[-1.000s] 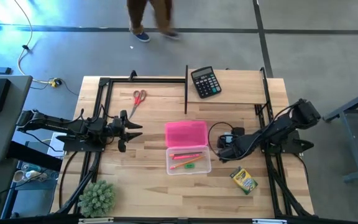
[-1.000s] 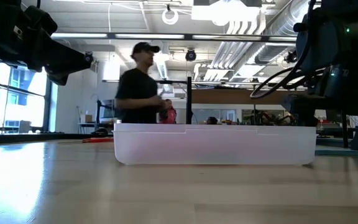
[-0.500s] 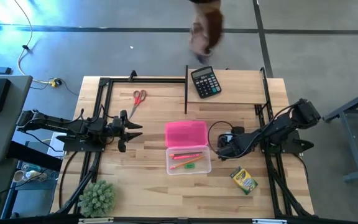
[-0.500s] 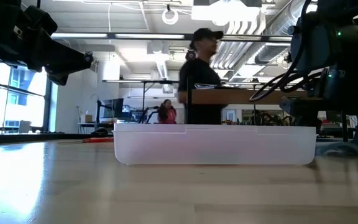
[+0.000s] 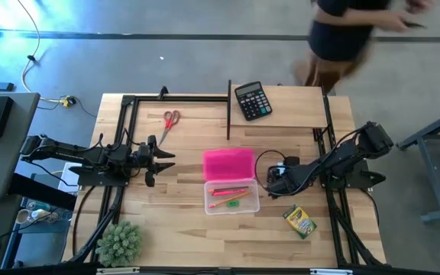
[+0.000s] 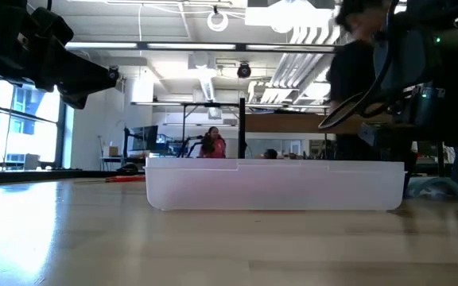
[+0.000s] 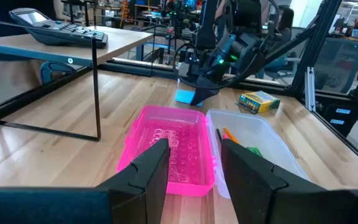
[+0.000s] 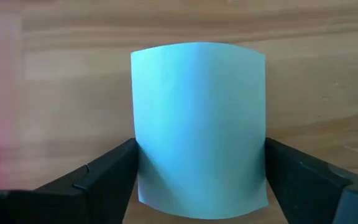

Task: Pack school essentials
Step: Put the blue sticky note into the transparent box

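Nearest the front edge of the worktop [image 5: 189, 229], the yellow-green crayon box [image 5: 299, 221] lay unpacked toward the front right corner, apart from the clear case [image 5: 231, 196]. The fuzzy plant ball [image 5: 119, 242] sat at the front left corner and formed no part of the load.

At mid-worktop, the clear case stood open with its pink lid [image 5: 228, 163] folded out toward the far edge. The case already held a pink pen [image 5: 231, 191], thin pencils [image 5: 230, 196] and a small green piece [image 5: 233, 203]; these items were judged as packed.

Just right of the case, the right pincer [image 8: 199, 180] was set low over the light-blue square [image 8: 199, 121]. Its fingers pressed both side edges of the square, which bowed upward between them. The square was therefore gripped but appeared not yet lifted off the wood, and remained outside the case.

Near the left edge, the left pincer [image 7: 192, 163] hung idle, its fingers held moderately apart with nothing between them.

Toward the far left corner, the red-handled scissors [image 5: 169, 121] lay untouched. The black calculator [image 5: 252, 101] rested by the far edge.

Remaining work, by estimate: square, crayon box, scissors, then lid closure.
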Controlling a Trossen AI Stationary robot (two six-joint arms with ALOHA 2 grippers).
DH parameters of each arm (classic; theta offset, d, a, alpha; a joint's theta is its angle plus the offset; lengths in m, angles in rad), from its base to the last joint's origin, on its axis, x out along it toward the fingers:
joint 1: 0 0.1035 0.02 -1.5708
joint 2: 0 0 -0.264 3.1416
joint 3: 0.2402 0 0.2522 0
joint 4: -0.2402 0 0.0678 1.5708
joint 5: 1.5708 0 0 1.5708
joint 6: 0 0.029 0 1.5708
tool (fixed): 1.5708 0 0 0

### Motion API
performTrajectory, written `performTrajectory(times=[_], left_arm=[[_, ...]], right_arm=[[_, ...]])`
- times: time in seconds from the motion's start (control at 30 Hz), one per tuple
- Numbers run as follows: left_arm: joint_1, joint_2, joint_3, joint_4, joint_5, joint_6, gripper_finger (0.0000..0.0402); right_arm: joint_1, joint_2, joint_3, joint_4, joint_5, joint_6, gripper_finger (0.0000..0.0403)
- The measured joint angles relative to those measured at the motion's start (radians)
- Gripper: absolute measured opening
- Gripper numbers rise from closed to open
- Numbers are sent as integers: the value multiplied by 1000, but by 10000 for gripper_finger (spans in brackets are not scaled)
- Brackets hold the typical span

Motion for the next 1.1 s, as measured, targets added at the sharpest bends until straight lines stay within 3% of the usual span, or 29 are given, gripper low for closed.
performTrajectory(times=[0.13, 0.33, 0.63, 0.87, 1.1], left_arm=[[0, 0, 0, 0, 0, 0, 135], [0, 0, 0, 0, 0, 0, 135], [0, 0, 0, 0, 0, 0, 135], [0, 0, 0, 0, 0, 0, 135], [0, 0, 0, 0, 0, 0, 135]], right_arm=[[15, 0, 24, 15, -2, -37, 319], [34, 0, 87, -16, 85, -102, 319], [30, -1, 243, -71, 207, -346, 319], [29, -1, 366, -5, 235, -716, 319], [8, 7, 391, 158, 68, -1211, 319]])
